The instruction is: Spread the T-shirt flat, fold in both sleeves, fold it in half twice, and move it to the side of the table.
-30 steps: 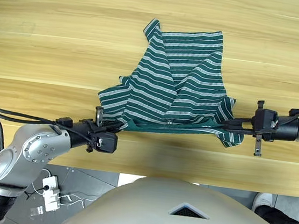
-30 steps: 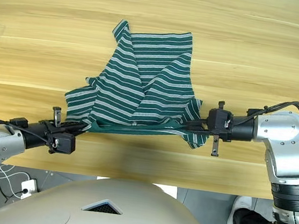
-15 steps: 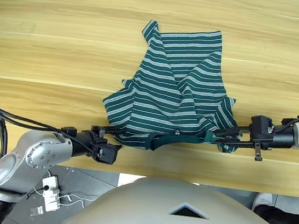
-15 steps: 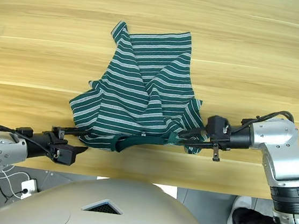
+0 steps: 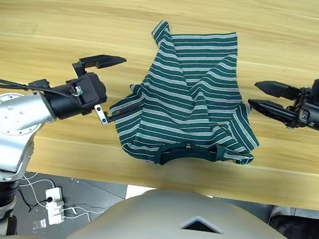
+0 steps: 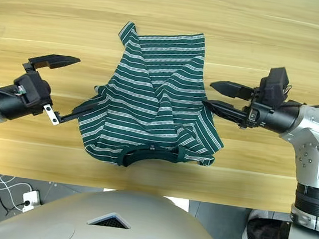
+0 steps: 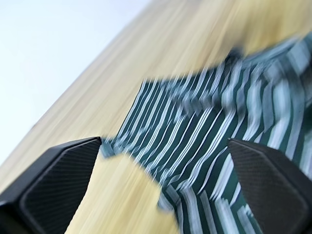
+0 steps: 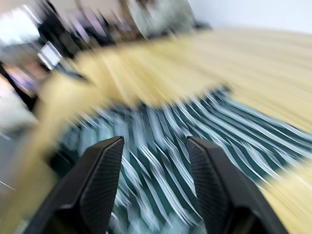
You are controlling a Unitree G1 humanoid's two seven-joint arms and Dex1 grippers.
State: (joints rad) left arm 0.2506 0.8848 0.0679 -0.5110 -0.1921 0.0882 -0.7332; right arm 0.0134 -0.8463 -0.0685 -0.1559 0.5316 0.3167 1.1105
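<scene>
The green T-shirt with white stripes [image 5: 190,103] lies crumpled on the wooden table [image 5: 56,15], its collar [image 5: 190,152] toward the near edge and its hem bunched at the far side. My left gripper [image 5: 130,83] hovers open at the shirt's left side; its lower finger reaches over the left sleeve. Off the shirt's right side, by the right sleeve, my right gripper [image 5: 252,93] stands open, holding nothing. In the left wrist view the two fingers [image 7: 48,185] frame the striped cloth [image 7: 204,141]. The right wrist view also has striped cloth [image 8: 161,146] between its fingers [image 8: 97,190].
Bare wood stretches to the left, right and far side of the shirt. The table's near edge [image 5: 83,179] runs just below the collar. Beyond that edge, a white power strip with cables [image 5: 54,208] lies on the floor.
Both grippers let go of the shirt's near edge, opened, and rose away from the table's front edge to the shirt's sides. The shirt settled on the table with the collar at the front.
</scene>
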